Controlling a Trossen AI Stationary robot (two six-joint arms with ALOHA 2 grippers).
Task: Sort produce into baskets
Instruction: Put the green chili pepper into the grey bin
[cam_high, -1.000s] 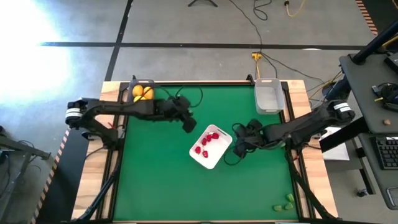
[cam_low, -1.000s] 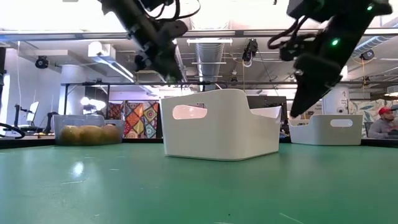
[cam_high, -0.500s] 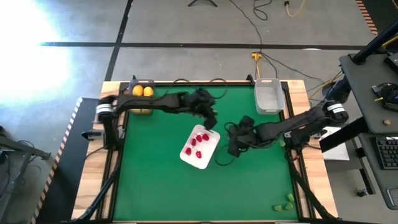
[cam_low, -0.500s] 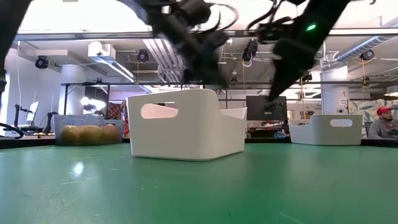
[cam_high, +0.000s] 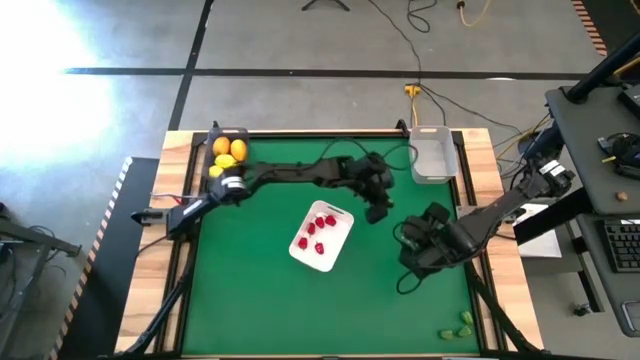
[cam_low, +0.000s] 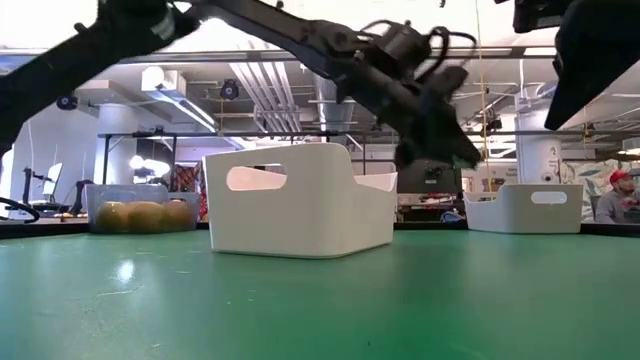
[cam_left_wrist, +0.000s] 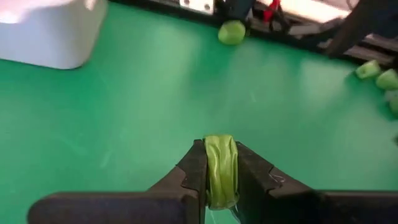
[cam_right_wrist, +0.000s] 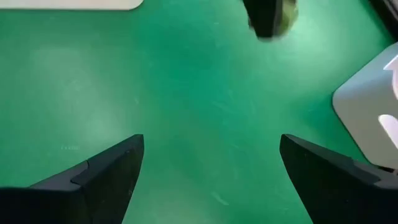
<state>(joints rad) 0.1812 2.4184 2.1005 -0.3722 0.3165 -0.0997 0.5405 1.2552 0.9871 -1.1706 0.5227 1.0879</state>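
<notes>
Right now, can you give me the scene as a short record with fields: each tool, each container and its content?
left tool: shut on green piece, above the mat right of the white tray
right tool: open, empty, near the table's right side
white tray: red berries
dark bin: yellow and orange fruits
clear bin: nothing visible inside
loose green pieces: front right corner

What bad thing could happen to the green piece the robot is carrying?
1. The left tool pinches the green piece by a narrow edge, high above the table; it might slip out and roll away.
2. The left arm reaches far across, close to the right tool, which hangs open; the two arms could bump.
</notes>
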